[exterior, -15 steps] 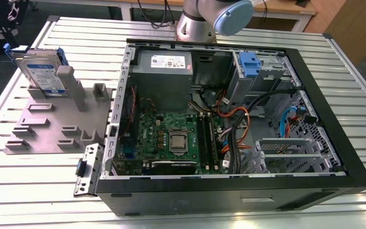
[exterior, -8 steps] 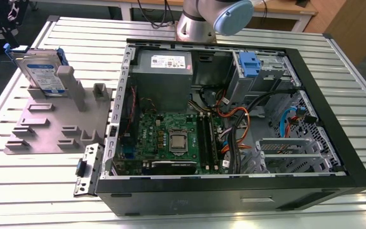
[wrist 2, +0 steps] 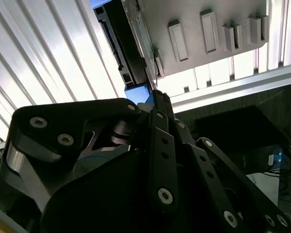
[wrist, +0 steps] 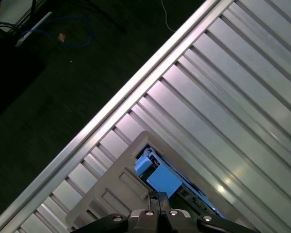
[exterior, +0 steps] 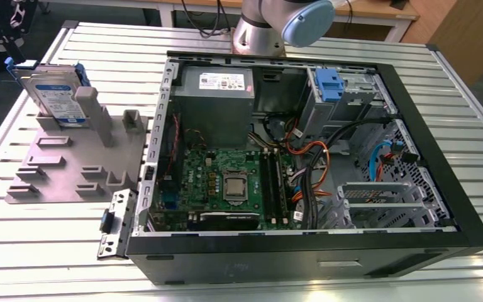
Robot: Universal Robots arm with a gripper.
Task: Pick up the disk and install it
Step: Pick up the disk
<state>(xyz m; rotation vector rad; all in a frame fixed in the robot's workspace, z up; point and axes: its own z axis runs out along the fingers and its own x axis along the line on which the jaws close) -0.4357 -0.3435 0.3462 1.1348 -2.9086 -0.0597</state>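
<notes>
Gripper (wrist: 157, 198) hangs over the disk (wrist: 162, 180), pointing down, jaws closed on nothing — disk stands upright in the grey holder (exterior: 57, 176) beside the open case (exterior: 309, 251).

A ribbed, silver slatted table (exterior: 48, 251) (wrist: 242, 97) (wrist 2: 53, 63) carries everything. An open black computer case (exterior: 309, 255) lies on its side across the middle. A flat grey holder plate (exterior: 57, 173) (wrist: 111, 187) (wrist 2: 208, 36) rests just beside the case, toward the exterior view's left. A small metal bracket (exterior: 117, 220) lies between the plate and the case's near corner.
</notes>
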